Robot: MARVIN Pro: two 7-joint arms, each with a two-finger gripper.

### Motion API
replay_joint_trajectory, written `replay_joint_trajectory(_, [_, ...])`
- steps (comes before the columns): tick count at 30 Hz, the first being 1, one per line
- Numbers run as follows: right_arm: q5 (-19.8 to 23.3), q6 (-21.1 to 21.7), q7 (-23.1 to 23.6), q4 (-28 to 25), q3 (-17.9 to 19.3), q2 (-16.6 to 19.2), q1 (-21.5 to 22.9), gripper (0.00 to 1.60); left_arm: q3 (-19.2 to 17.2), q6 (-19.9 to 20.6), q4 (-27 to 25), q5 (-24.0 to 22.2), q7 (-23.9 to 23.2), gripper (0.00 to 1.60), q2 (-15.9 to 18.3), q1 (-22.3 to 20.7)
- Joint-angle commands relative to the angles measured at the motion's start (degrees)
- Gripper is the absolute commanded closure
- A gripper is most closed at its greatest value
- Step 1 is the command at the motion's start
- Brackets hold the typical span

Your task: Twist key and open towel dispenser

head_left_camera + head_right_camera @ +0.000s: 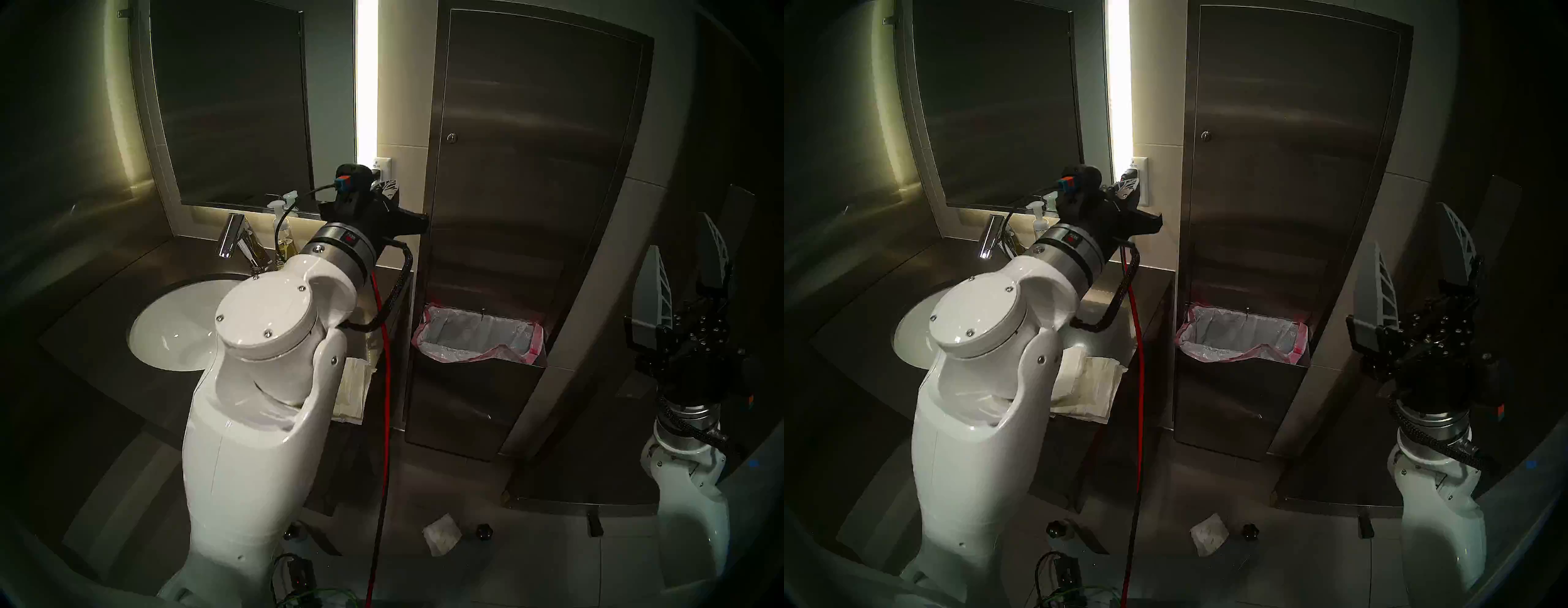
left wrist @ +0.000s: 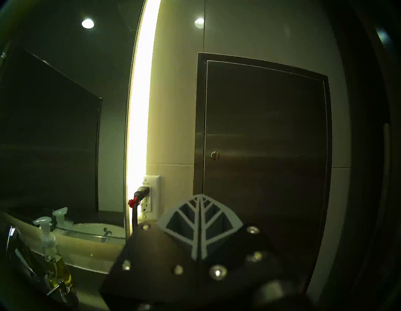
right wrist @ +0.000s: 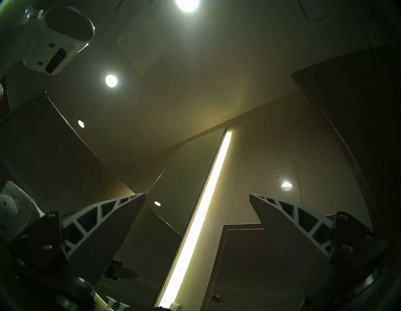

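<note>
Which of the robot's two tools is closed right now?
The left tool, near the wall outlet, is closed: its two white ribbed fingers meet with no gap. The right tool stands wide open, gripping nothing.

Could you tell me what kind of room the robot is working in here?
Most likely a public or office washroom: a white sink with a faucet below a wall mirror, beside a steel towel dispenser.

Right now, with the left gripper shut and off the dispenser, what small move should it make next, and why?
Probably open the left gripper and ease it up toward the key. Its fingers are pressed together, empty, below the key and clear of the towel dispenser, whose door still sits flush. The right gripper is open, aimed at the ceiling.
</note>
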Motion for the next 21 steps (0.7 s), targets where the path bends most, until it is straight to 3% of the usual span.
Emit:
replay_joint_trajectory(1, [0.2,0.1,-0.6,-1.7,-0.2,0.5,3.6,0.0,1.4,2.2,-6.7,1.4,3.4,1.39,1.5,6.1])
replay_joint_trajectory(9, [0.1,0.4,-1.7,-1.5,-1.9,1.5,9.1,0.0,2.8,4.6,-7.5,2.6,7.2,1.39,3.5,9.7])
replay_joint_trajectory(21, [-0.5,1.4,-4.0,0.6,-7.5,2.2,17.4,0.0,4.5,6.9,-7.5,3.9,12.2,1.39,5.9,12.8])
